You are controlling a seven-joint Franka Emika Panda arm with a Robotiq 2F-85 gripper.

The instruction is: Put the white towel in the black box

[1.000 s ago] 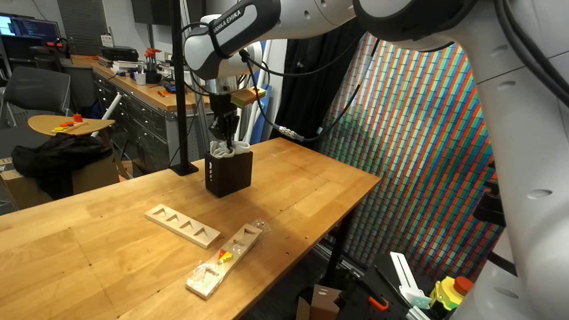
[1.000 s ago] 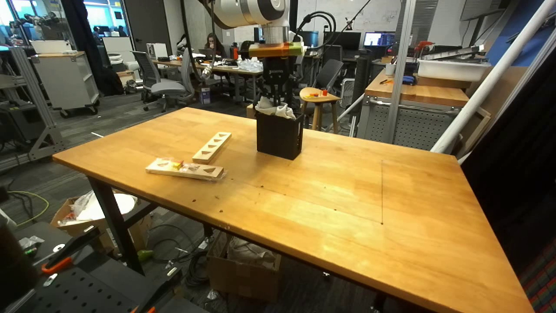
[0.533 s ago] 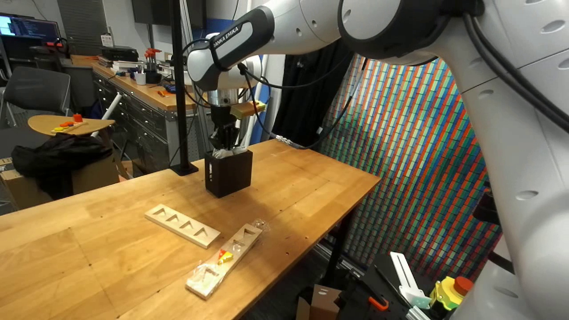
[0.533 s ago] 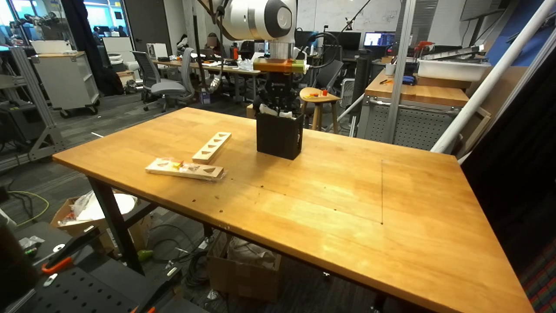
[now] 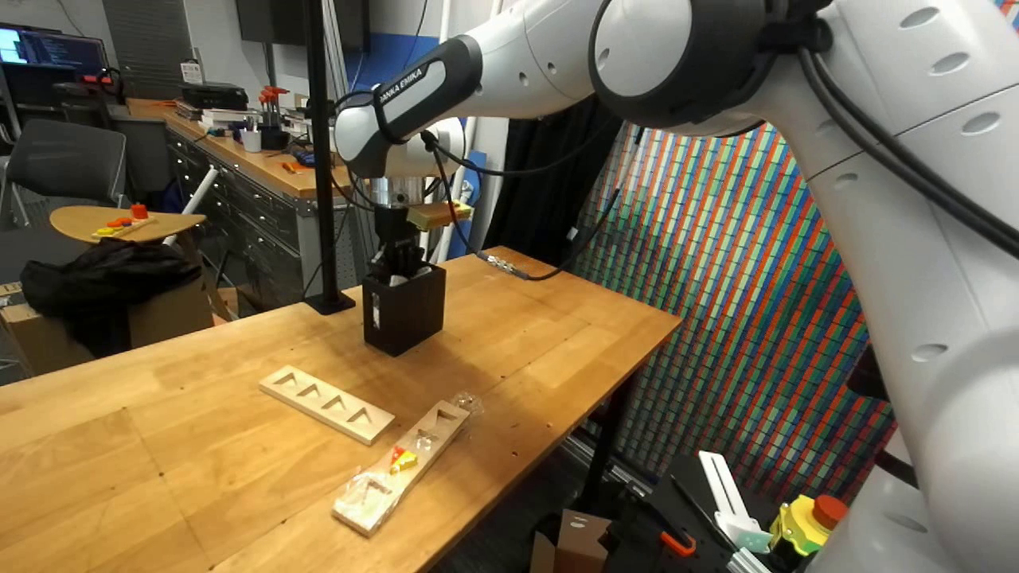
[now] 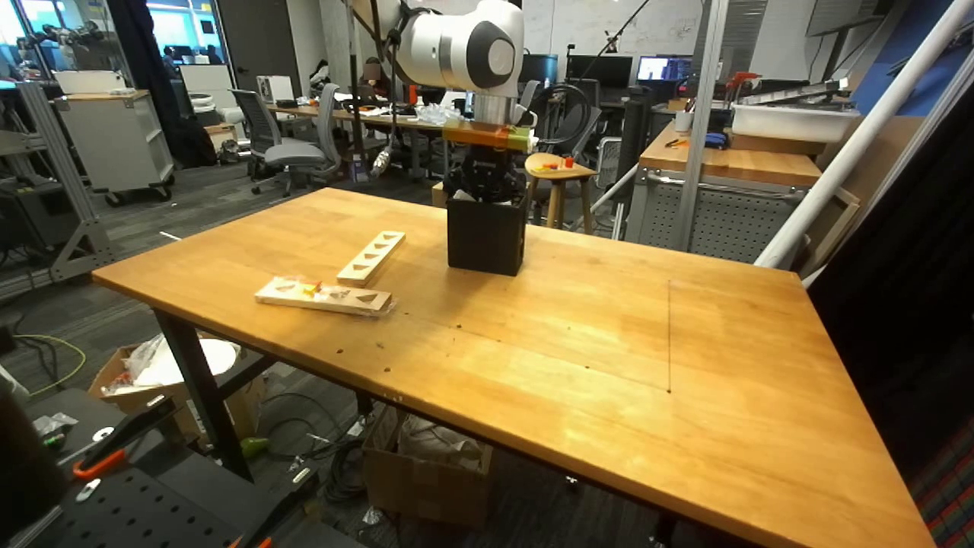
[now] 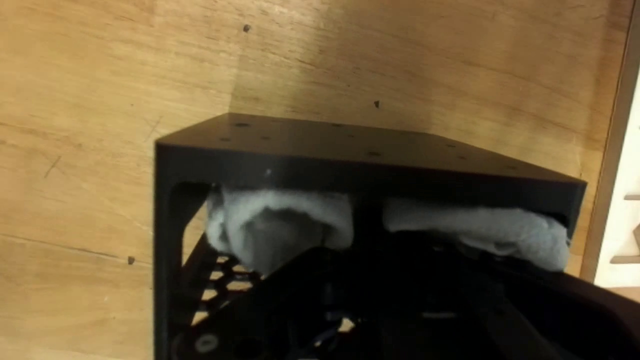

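Two bunches of the white towel (image 7: pixel 475 222) show down inside the black box (image 6: pixel 485 237), one on either side of the gripper (image 7: pixel 367 222), which we take to be clenched on the towel, though shadow hides its fingertips. In an exterior view the box stands upright near the far long edge of the tabletop (image 6: pixel 609 320), with a wrapped wooden board (image 6: pixel 323 299) toward the near-left corner. We judge the placing step nearly done: next we should part the fingers gently within the walls, then rise straight so that neither towel nor box comes along.
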